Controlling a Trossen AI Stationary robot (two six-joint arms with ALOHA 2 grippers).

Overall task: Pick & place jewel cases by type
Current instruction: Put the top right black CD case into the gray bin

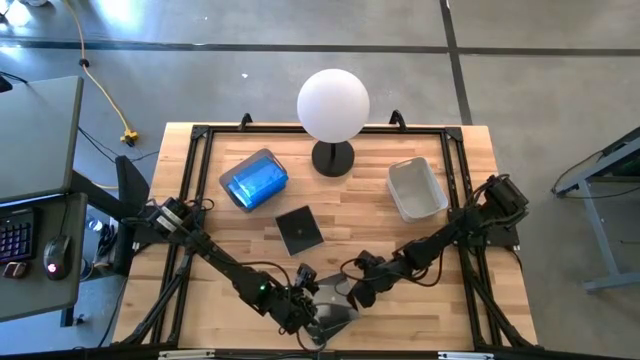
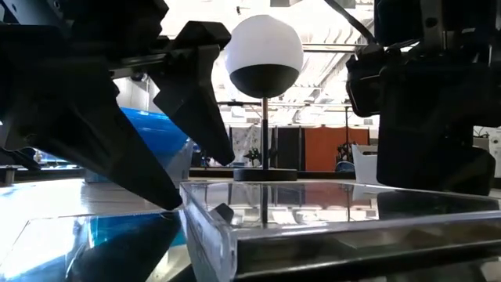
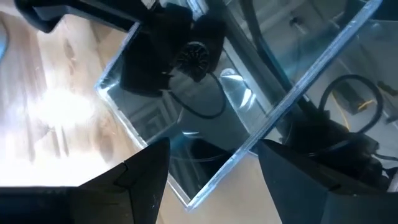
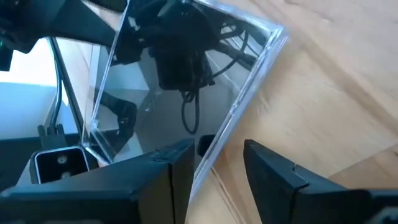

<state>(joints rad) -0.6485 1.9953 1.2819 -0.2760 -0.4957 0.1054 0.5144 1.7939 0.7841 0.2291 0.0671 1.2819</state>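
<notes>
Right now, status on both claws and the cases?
Left claw part-open, right claw part-open, both at a glossy case by the table's front edge. Another dark case lies mid-table. Nothing blocking.

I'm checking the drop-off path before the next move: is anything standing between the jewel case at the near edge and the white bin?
Nothing visible blocks it. The jewel case lies at the near edge between the left gripper and right gripper. Bare table runs to the white bin; the lamp and the black case stand off that line.
</notes>
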